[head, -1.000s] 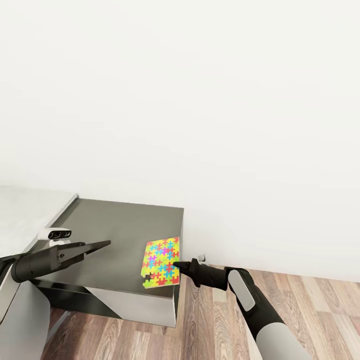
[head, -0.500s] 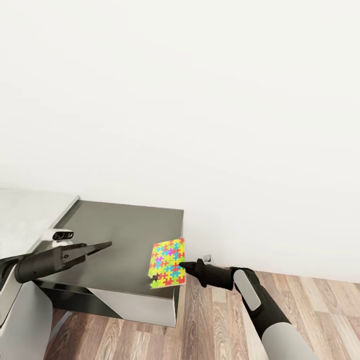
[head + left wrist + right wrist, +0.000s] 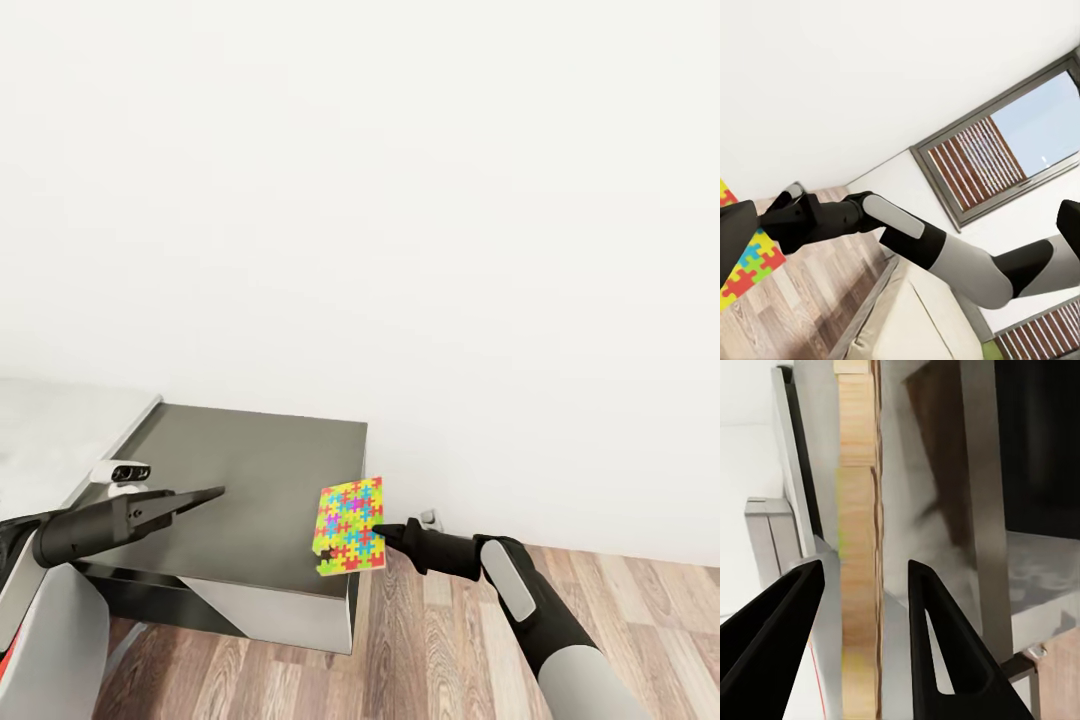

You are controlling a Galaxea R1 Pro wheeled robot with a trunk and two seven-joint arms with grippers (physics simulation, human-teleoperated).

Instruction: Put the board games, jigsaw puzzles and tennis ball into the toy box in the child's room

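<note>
now right gripper [image 3: 378, 529] grips jigsaw puzzle [image 3: 350, 524] above table [image 3: 240, 470]; left gripper [image 3: 215, 492] open.

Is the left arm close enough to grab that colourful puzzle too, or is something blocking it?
Probably yes, with a stretch. The left gripper hovers over the dark table, apart from the jigsaw puzzle, with bare tabletop between them. The puzzle is tilted up at the table's corner, at the right gripper.
</note>
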